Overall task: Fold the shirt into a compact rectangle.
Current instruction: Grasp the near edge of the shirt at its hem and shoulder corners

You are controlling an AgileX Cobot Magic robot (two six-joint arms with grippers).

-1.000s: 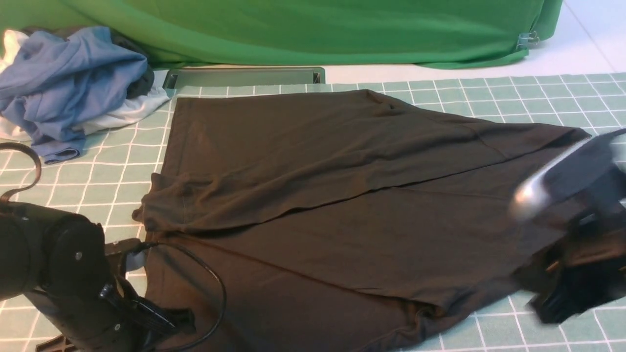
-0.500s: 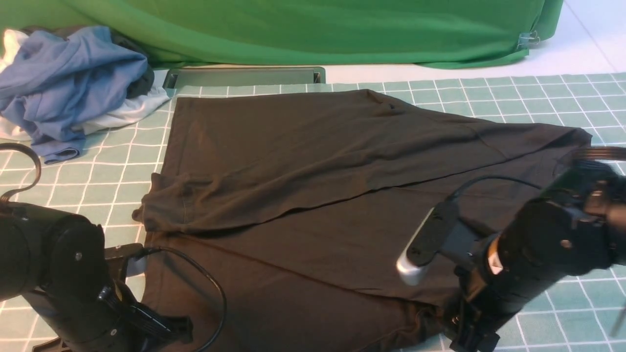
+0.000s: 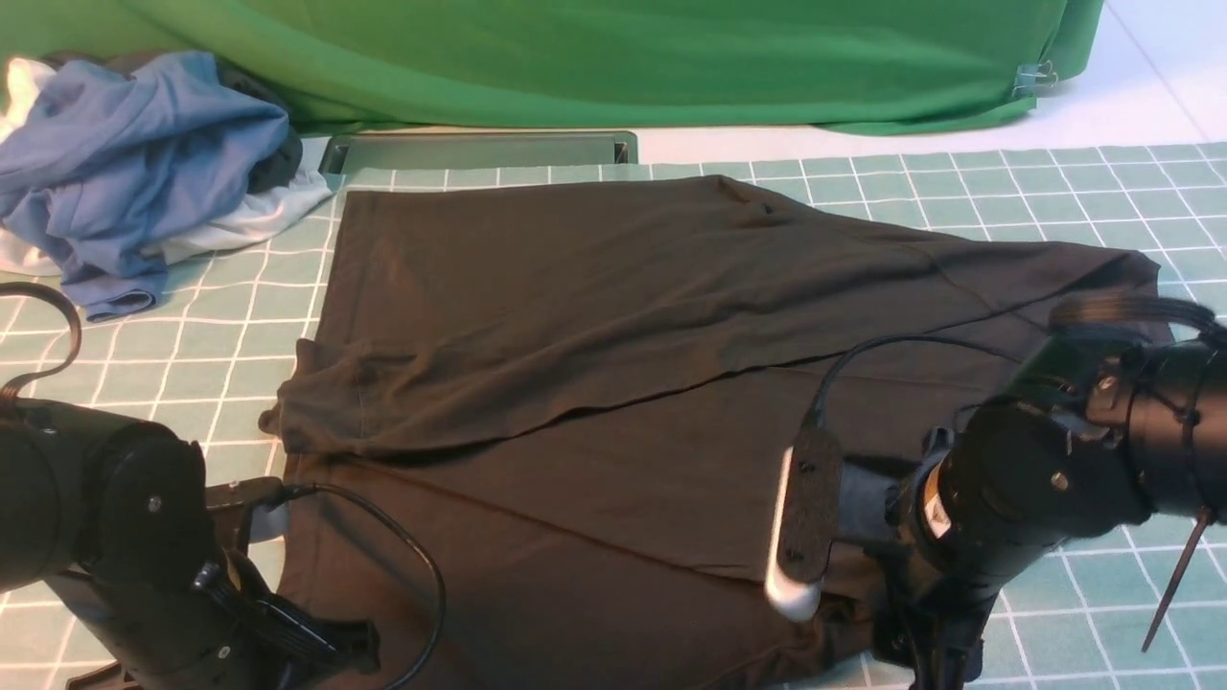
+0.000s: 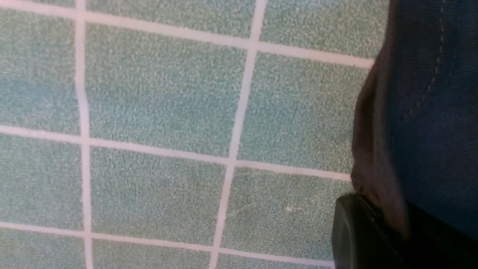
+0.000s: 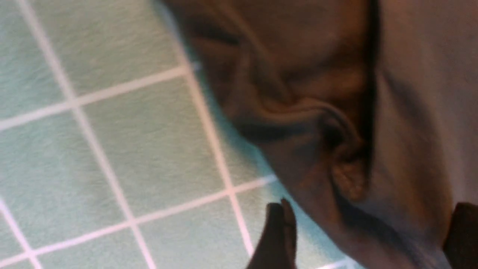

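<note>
My left jaws pinch the soft, limp shirt (image 3: pixel 613 316) at its near-left edge; right jaws, spread, straddle the bunched near-right corner, the likeliest hold.

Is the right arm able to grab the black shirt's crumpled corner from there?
Probably yes: the right gripper hangs open right at the bunched corner of the shirt, with only bare mat beside it and nothing in between.
</note>
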